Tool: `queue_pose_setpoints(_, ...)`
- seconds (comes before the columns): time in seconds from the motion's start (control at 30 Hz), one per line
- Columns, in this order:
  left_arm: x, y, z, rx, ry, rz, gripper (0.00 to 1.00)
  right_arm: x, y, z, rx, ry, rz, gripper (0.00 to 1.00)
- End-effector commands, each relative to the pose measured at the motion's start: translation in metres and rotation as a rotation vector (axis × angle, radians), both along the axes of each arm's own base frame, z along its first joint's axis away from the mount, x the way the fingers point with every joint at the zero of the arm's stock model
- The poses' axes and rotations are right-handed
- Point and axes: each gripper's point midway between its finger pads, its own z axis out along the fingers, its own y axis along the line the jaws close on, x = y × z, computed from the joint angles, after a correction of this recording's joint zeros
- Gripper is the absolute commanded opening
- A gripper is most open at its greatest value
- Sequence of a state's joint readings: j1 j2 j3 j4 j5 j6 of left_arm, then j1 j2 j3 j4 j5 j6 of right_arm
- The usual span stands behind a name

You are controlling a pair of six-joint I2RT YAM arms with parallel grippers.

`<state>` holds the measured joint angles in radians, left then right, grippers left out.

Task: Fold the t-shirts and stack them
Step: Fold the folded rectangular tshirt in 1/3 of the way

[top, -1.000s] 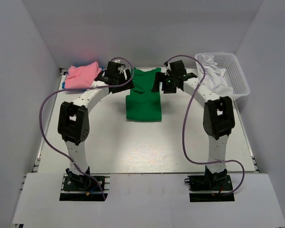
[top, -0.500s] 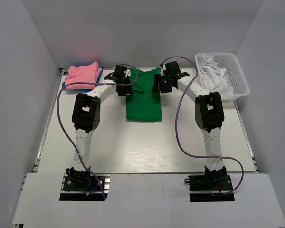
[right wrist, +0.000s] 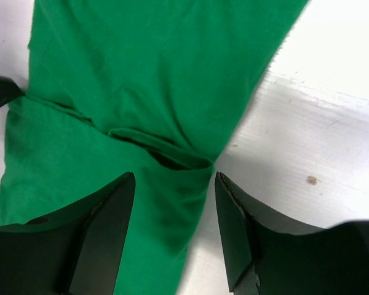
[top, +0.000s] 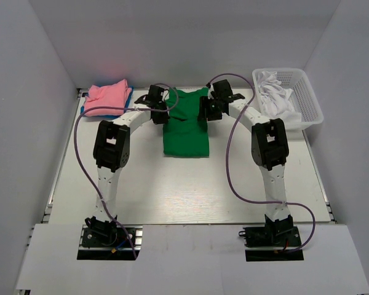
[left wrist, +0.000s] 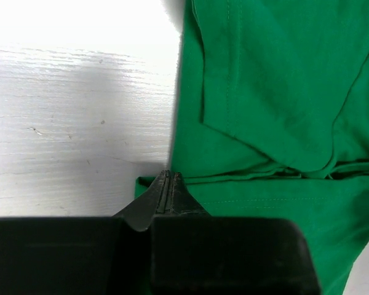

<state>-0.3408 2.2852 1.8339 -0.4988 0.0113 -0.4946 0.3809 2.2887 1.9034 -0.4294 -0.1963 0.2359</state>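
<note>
White table [top: 172, 190] carries the green t-shirt [top: 186, 126] at far centre, long axis near-to-far; the left gripper [left wrist: 166, 177] pinches its left edge, while the right gripper [right wrist: 172, 181], spread, straddles its right edge, equally close.

White table [top: 172, 184] bears a green t-shirt [top: 186, 134], pink-topped pile [top: 107, 98] and basket [top: 312, 106].

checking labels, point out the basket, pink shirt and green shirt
basket [top: 312, 101], top view, its right wall
pink shirt [top: 107, 97], top view, middle of the cloth
green shirt [top: 186, 138], top view, lower half
</note>
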Motion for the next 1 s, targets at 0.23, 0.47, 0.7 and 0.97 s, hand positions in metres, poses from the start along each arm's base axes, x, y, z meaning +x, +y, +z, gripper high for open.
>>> queue_pose_setpoints(0.23, 0.001, 0.001, 0.043, -0.047, -0.133, 0.009, 0.0, 0.013, 0.01, 0.015, 0.037, -0.041, 0.01, 0.16)
queue_pose_setpoints(0.47, 0.007, 0.0, 0.05, -0.039, -0.114, 0.01, 0.43, 0.01, 0.012, 0.035, 0.069, -0.077, 0.004, 0.0)
queue_pose_setpoints(0.7, -0.002, 0.008, 0.022, 0.009, -0.037, 0.038, 0.49, 0.007, 0.01, 0.035, 0.07, -0.07, 0.007, 0.0)
queue_pose_setpoints(0.97, -0.012, 0.016, 0.002, 0.039, 0.011, 0.058, 0.43, 0.006, 0.01, 0.035, 0.07, -0.063, 0.009, 0.0)
